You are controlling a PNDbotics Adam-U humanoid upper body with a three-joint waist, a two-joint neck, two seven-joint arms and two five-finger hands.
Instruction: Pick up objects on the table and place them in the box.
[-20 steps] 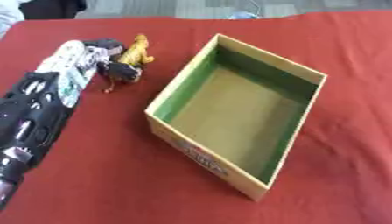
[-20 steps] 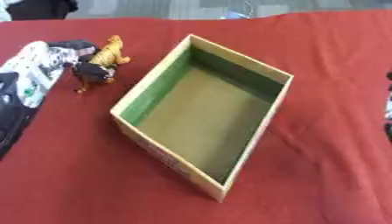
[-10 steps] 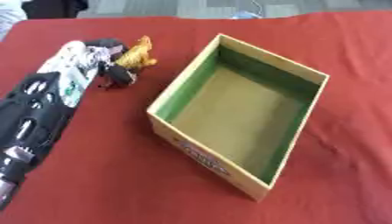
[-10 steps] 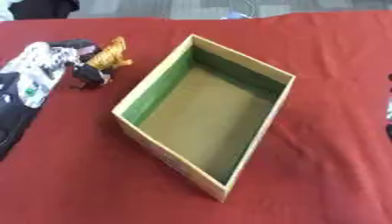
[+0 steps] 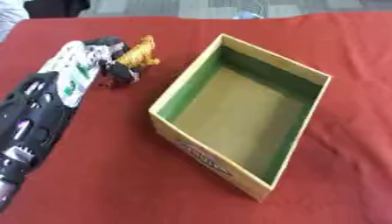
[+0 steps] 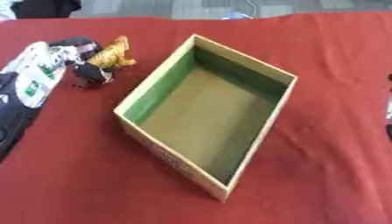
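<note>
A yellow-orange toy animal (image 5: 140, 53) lies on the red cloth at the upper left, with a dark finger of my left hand touching it on its near side. My left hand (image 5: 75, 70), white and black, lies right against the toy from the left, its black forearm running down to the lower left corner. Whether it holds the toy is not clear. An open cardboard box (image 5: 188, 72) with green inner walls stands askew in the middle, nothing inside. Only a dark sliver of my right hand (image 6: 389, 107) shows at the right edge.
The red tablecloth (image 5: 99, 175) covers the whole table. Grey floor and a dark shape show beyond the far edge. The box's printed front wall (image 5: 205, 161) faces the near side.
</note>
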